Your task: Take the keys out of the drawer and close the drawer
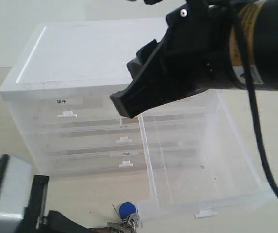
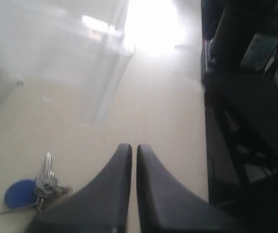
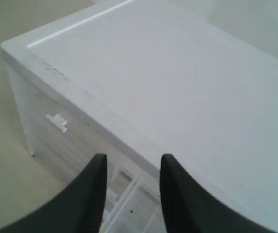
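Observation:
The keys (image 1: 126,217), silver with a round blue cap, lie on the table in front of the drawer unit; the left wrist view has the keys (image 2: 32,190) beside my left gripper (image 2: 134,148), which is shut and holds nothing. The drawer (image 1: 151,165) is pulled far out on the right, translucent, with its white tab handle (image 1: 205,213) at the front; I see nothing inside it. My right gripper (image 3: 131,160) hangs open over the unit's top front edge, above the drawer (image 3: 129,196). In the exterior view the right gripper (image 1: 129,103) is dark and points down-left.
The white-topped drawer unit (image 1: 90,53) fills the middle. A shut half-width drawer (image 1: 67,114) with a bold label sits top left, with full-width drawers (image 1: 124,141) below it. My left arm (image 1: 12,199) occupies the bottom left corner. A dark frame (image 2: 245,145) borders the table.

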